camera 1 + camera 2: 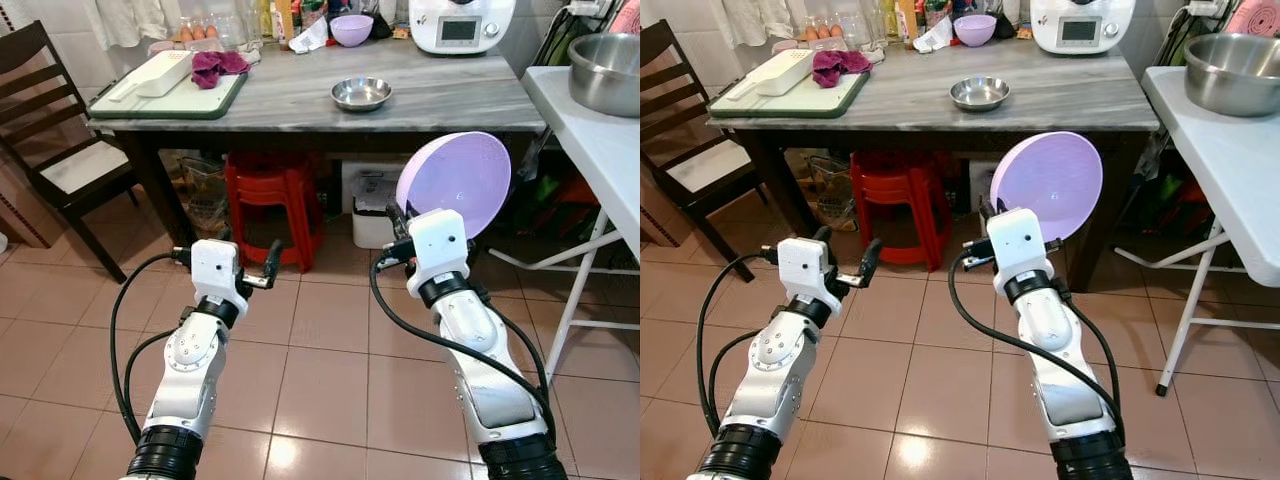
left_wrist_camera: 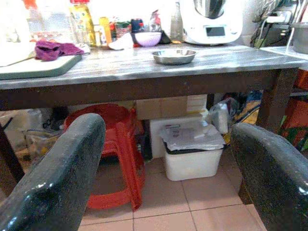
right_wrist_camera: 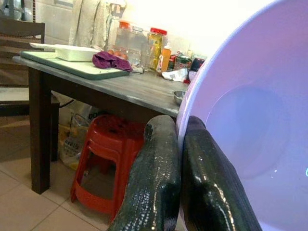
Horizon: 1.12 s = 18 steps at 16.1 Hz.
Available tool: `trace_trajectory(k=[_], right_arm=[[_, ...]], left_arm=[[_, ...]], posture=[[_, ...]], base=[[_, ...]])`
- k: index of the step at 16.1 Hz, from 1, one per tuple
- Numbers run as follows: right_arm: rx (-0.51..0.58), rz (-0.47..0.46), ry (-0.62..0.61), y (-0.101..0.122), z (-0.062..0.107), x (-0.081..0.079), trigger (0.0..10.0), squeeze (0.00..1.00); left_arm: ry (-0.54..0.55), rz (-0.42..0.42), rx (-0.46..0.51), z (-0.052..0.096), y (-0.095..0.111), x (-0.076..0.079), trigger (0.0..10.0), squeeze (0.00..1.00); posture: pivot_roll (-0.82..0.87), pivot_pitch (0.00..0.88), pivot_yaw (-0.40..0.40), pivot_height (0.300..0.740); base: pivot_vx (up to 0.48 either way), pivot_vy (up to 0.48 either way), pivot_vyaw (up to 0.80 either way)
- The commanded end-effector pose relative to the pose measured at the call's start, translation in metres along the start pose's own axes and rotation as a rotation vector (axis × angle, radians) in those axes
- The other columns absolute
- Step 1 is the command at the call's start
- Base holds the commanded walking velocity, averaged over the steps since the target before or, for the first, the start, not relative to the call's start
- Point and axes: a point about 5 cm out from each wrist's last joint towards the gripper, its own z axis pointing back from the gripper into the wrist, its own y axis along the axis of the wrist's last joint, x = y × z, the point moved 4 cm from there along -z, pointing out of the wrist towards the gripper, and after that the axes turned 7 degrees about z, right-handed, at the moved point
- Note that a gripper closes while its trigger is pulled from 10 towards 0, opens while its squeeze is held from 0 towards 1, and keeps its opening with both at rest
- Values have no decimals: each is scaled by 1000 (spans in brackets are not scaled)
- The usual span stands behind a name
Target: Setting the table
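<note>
Lilac plastic fills the right end effector (image 1: 397, 222): its two black fingers (image 3: 159, 183) are pinched on the rim of a round bowl (image 1: 455, 183), one finger on each face, and the bowl stands on edge above the wrist, held in the air short of the counter (image 1: 300, 95). The left end effector (image 1: 248, 262) is level with it and to its left, fingers (image 2: 57, 178) spread wide with nothing between them, pointing toward the counter.

Ahead of both end effectors and slightly lower is the grey marble-patterned counter on dark legs. On it, ahead and to the left of the held bowl, sits one small steel bowl (image 1: 361, 93); beyond that, at the back edge, one lilac bowl (image 1: 351, 29) and a white kitchen machine (image 1: 462, 22) with a small screen. Ahead of the left end effector lies one green board (image 1: 170, 98) carrying a white box (image 1: 155, 73) and a purple cloth (image 1: 216, 65); bottles and jars (image 3: 144, 48) crowd the back, too many and too blurred to count.

Under the counter stand one red stool (image 1: 275, 200) and one white bin (image 2: 190, 154). One dark wooden chair (image 1: 55, 150) stands left of the left end effector. Right of the held bowl is a white folding table (image 1: 600, 150) with one large steel bowl (image 1: 606, 72). The floor (image 1: 310, 370) is pinkish tile.
</note>
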Motion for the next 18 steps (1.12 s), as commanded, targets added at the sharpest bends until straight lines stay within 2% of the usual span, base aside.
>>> trace_trajectory(k=[1,7,14,18], right_arm=[[27,-1,4,7,-2,0,10000,0],[30,4,14,7,-2,-3,10000,0],[33,-1,13,7,-3,-4,10000,0],[32,-5,10,7,-3,-4,10000,0]], left_arm=[[-2,-1,5,1,4,-3,10000,0],[-17,11,0,1,3,-1,10000,0],[-30,17,-4,0,3,1,10000,0],[-37,20,-4,0,3,4,10000,0]], posture=[[-150,76,80,740],[-149,76,84,740],[-150,74,86,740],[-150,74,86,740]], base=[[300,0,0],[304,0,0],[311,0,470],[313,0,0]])
